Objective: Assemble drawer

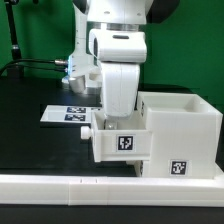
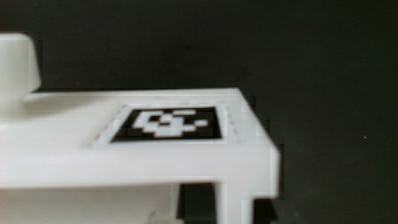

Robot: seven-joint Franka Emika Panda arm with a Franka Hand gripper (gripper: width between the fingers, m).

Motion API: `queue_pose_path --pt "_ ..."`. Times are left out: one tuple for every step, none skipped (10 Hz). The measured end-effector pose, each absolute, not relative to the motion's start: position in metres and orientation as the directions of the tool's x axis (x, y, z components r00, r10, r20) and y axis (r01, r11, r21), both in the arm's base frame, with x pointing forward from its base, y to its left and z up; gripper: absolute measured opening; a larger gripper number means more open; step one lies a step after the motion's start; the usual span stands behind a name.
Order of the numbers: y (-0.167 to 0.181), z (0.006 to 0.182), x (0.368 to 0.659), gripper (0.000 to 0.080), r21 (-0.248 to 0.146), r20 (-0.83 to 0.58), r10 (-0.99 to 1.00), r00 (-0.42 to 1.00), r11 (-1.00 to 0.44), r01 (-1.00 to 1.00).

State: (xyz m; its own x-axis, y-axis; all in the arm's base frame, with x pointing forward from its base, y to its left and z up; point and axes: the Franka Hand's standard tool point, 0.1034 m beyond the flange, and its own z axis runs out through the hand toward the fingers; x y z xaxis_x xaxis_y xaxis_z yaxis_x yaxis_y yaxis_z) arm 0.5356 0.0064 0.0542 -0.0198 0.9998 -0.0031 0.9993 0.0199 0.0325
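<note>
A small white drawer tray (image 1: 120,140) with a round knob (image 1: 88,130) and a square tag sits against the left open side of the large white housing (image 1: 185,125) in the exterior view. How far it is inside the housing cannot be told. My gripper (image 1: 118,112) comes down from above onto the tray's top. In the wrist view the tray's tag (image 2: 169,122) and knob (image 2: 15,60) show, and my two dark fingertips (image 2: 196,205) straddle a thin white wall of the tray (image 2: 231,170). The gripper (image 2: 231,208) looks shut on that wall. The second tray is out of view.
The long low white rail (image 1: 90,187) runs along the front of the black table. The marker board (image 1: 68,113) lies flat behind the tray, on the exterior view's left. Cables (image 1: 40,65) and green backdrop are at the back.
</note>
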Motion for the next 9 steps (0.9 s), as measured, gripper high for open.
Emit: queue_pose_path --pt "0.006 0.054 0.536 0.0042 0.032 -0.003 1.0 -0.019 0.019 0.999" --pt "0.007 0.054 0.536 0.0042 0.034 -0.002 1.0 -0.002 0.002 0.999" --pt "0.006 0.054 0.537 0.0042 0.038 -0.001 1.0 0.011 -0.011 0.999" --pt "0.006 0.054 0.537 0.0042 0.037 -0.001 1.0 0.011 -0.011 0.999" --pt "0.006 0.054 0.537 0.0042 0.037 -0.001 1.0 0.012 -0.012 0.999" --pt "0.007 0.054 0.537 0.0042 0.034 -0.001 1.0 0.022 -0.022 0.999" --pt "0.009 0.055 0.538 0.0042 0.03 -0.003 1.0 0.03 -0.03 0.999" --pt "0.015 0.056 0.539 0.0042 0.029 -0.001 0.999 0.035 -0.035 0.999" --pt "0.018 0.057 0.54 0.0042 0.023 -0.002 0.999 0.032 -0.032 0.999"
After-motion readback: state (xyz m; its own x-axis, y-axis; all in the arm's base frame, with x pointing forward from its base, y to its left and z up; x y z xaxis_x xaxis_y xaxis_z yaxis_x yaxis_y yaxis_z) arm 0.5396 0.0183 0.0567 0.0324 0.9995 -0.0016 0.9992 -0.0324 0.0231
